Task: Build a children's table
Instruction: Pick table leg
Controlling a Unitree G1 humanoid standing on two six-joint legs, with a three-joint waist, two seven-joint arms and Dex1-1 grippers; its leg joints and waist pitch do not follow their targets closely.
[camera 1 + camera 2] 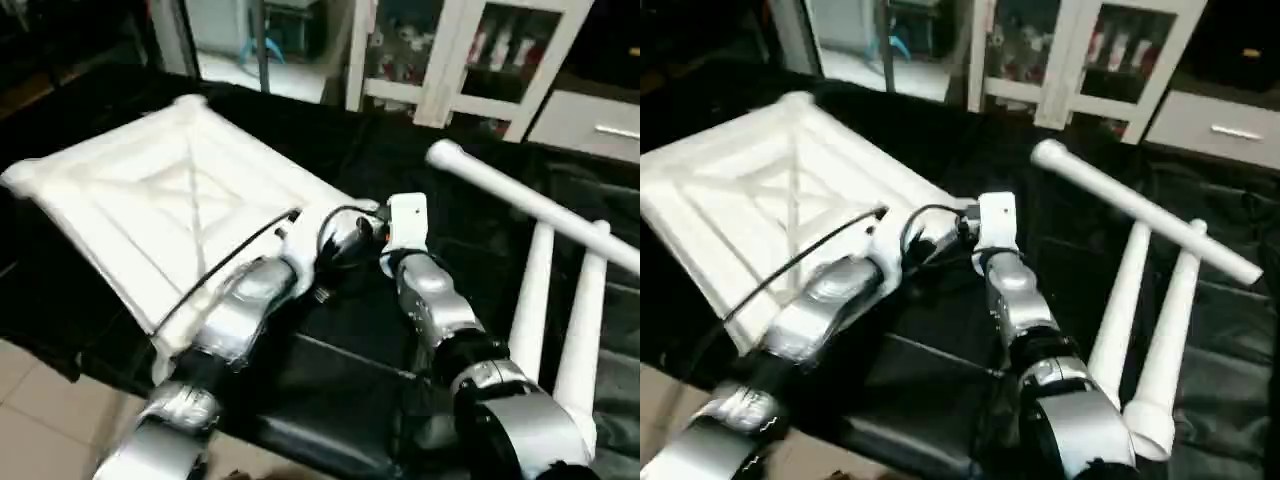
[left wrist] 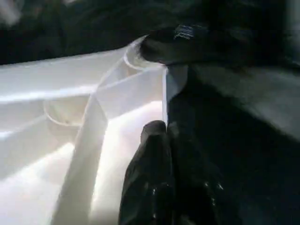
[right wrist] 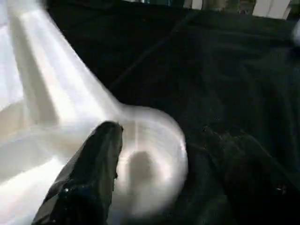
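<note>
Black-covered bench point(image 1: 330, 370): tabletop point(image 1: 150, 215) ribs-up at ten o'clock, three legs point(image 1: 1140, 320) at three; left gripper point(image 2: 161, 154) pinched shut, apparently on a rib by the corner socket point(image 3: 150, 154), right gripper point(image 3: 89, 178) part-open beside it; light, stiff, slick plastic, best held by rim or ribs.

A black-covered tabletop point(image 1: 330, 370) is set on a pale tiled floor point(image 1: 40, 400). White glass-fronted cabinets point(image 1: 470, 60) and a drawer point(image 1: 590, 125) are seen behind.
</note>
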